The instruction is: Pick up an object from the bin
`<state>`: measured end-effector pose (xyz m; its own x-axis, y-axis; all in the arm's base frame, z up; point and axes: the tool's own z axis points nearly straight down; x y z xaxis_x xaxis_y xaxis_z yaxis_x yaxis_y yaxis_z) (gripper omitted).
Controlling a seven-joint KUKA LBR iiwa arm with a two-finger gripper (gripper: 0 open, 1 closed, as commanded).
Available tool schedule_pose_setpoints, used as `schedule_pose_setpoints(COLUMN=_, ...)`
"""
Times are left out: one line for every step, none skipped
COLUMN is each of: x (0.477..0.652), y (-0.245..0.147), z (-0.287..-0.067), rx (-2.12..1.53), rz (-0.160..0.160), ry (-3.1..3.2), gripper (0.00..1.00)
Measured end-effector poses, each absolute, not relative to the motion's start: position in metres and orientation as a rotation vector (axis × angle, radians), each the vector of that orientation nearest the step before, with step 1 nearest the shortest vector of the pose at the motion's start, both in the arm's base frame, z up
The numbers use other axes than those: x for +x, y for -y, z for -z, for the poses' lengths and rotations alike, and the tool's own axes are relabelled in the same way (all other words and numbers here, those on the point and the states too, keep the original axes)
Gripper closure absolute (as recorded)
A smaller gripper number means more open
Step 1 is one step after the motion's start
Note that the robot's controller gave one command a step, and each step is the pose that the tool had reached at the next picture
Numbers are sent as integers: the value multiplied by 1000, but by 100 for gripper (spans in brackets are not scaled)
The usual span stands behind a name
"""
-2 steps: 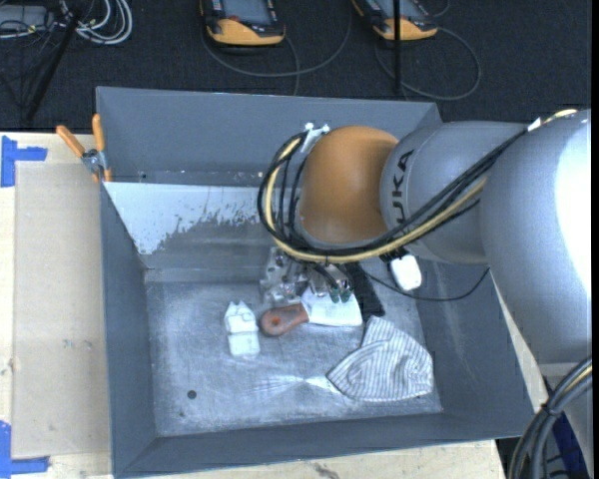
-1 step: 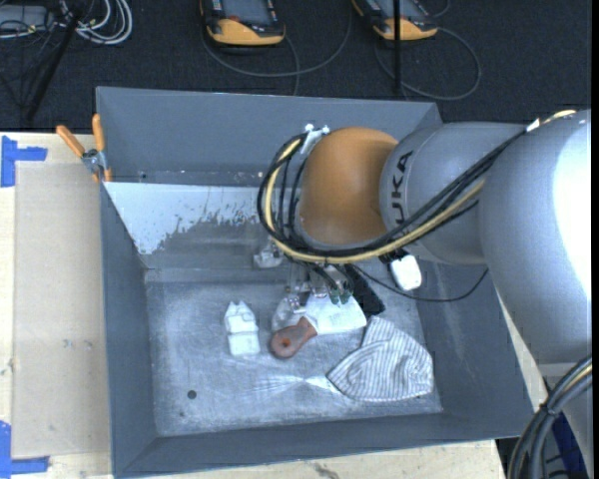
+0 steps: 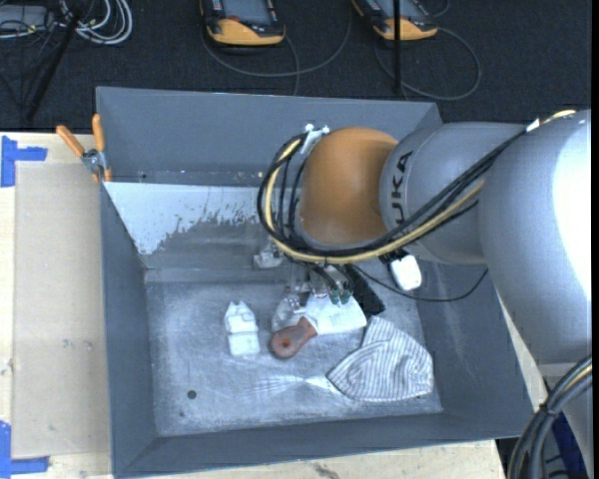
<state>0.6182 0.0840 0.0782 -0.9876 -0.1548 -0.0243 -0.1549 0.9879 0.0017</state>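
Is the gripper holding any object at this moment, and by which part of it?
It cannot be told. The gripper is low in the bin, right at the upper end of a reddish-brown piece, but a hold is not visible.

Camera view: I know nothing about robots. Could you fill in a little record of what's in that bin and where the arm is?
container: grey metal bin
robot arm: silver arm with orange cover, reaching in from the right, its tip low over the middle of the floor
nearest its tip: reddish-brown rounded piece; white boxy block beside it
further left: small white lumpy object, lying apart
front right: crumpled grey-and-white striped cloth
anything held: cannot tell
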Motion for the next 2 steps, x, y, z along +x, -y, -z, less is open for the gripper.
schedule_pose_setpoints(x=601, y=-101, z=-78, rx=-337, rz=6, ry=-3101, gripper=0)
schedule_pose_setpoints(x=587, y=-132, z=-76, rx=-595, rz=11, ry=-3089, gripper=100)
